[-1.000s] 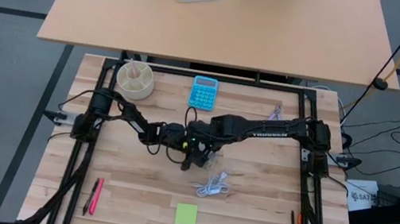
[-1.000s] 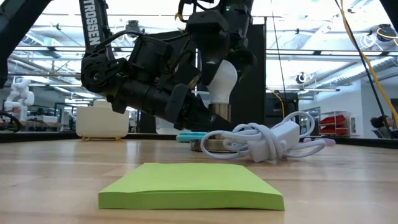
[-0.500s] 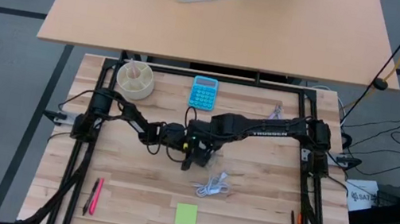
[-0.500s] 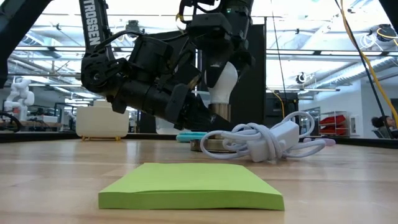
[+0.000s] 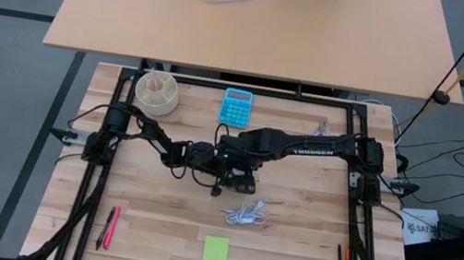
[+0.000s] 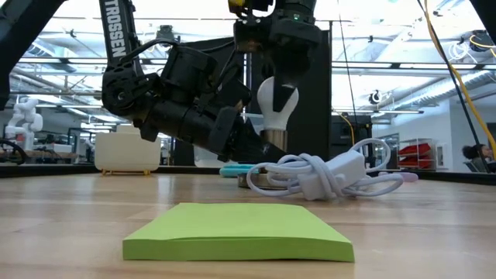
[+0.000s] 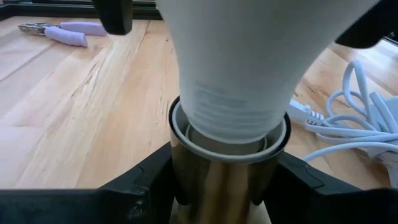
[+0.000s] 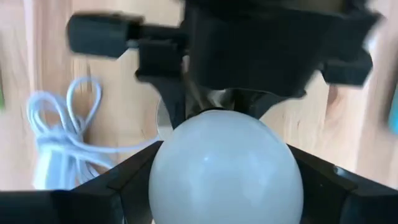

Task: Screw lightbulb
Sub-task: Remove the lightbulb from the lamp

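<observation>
The white lightbulb [image 6: 273, 108] stands upright near the table's middle, its ribbed neck [image 7: 236, 106] down in the mouth of a shiny metal socket [image 7: 227, 186]. My left gripper [image 7: 227, 180] reaches in from the table's left and is shut on that socket. My right gripper [image 8: 227, 180] hangs straight above [image 6: 277, 81], its two fingers closed on the bulb's frosted globe [image 8: 225, 168]. In the high view both grippers meet at one spot [image 5: 227, 174] and hide the bulb. My left gripper pinches the socket's metal wall [image 7: 186, 186] between its two fingers, coming in nearly level from the table's left. The socket stands upright with the bulb's neck in its mouth. My right gripper holds the globe's two opposite sides [image 8: 163, 180] between its fingers [image 8: 124, 183], from above, pointing down. The bulb stays upright, its neck in the socket.
A coiled white cord with a plug [image 5: 245, 213] lies just in front of the socket. A green sticky pad [image 5: 216, 249] lies nearer the front edge. A blue calculator [image 5: 237, 106] and a round beige holder [image 5: 157, 92] sit at the back, with pens [image 5: 109, 227] front left.
My right gripper has rolled about its own downward axis above the bulb, staying over the same spot; its fingers now sit differently around the globe. The white cord has shifted a little. My left gripper and the socket have kept still.
</observation>
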